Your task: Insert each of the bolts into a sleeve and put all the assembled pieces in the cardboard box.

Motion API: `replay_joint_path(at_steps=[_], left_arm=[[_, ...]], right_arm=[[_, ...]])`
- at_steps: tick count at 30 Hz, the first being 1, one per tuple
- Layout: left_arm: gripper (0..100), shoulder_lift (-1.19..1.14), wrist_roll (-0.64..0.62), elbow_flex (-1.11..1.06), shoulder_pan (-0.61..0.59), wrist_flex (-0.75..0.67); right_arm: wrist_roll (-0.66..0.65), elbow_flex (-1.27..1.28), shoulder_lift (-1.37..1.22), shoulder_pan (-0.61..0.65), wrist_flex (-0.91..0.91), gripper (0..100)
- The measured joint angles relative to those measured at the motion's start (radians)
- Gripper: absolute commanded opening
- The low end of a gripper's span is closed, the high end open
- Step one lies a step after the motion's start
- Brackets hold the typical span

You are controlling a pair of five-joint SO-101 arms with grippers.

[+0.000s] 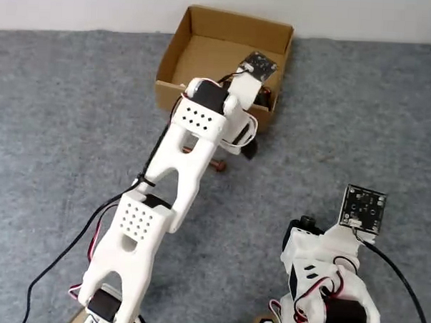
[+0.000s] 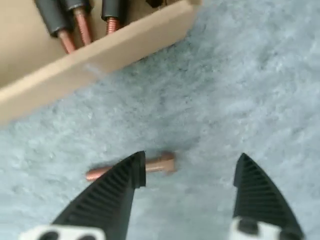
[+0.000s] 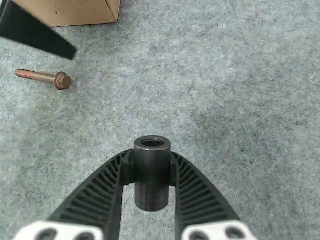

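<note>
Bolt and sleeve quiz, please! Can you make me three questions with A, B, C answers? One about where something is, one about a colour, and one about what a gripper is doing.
1. Where is the loose bolt?
A. on a shelf
B. on the carpet beside the cardboard box
C. on top of an arm

2. What colour is the sleeve in the right gripper?
A. black
B. white
C. yellow

3. How is the left gripper?
A. shut on the bolt
B. shut on a second sleeve
C. open

Answers:
1 B: the right wrist view shows it lying on the carpet near the box's corner.
2 A: the tube between the fingers is black.
3 C: its fingers stand wide apart above the bolt.
</note>
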State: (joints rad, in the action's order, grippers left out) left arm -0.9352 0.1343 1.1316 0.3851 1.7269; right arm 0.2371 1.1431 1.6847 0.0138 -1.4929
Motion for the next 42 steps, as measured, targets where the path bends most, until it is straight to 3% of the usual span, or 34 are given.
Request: replay_joint_path(at_steps=[7,12,23,42], left_arm=[[28,0.000,0.526,-0.097,-0.137,0.003],[24,0.000,0.718,-0.150,-0.150,0.003],[24,-0.040,0.824,-0.157,-0.103,-0.164],[24,-0.104,0.905,-0.163,-0.054,-0.091]], right_arm=[[0.000,0.000,0.000,0.000,0.000,0.8],[0.000,0.000,0.000,0.000,0.000,0.8],[0.000,0.000,0.000,0.000,0.000,0.8],[0.000,0.000,0.000,0.000,0.000,0.8]])
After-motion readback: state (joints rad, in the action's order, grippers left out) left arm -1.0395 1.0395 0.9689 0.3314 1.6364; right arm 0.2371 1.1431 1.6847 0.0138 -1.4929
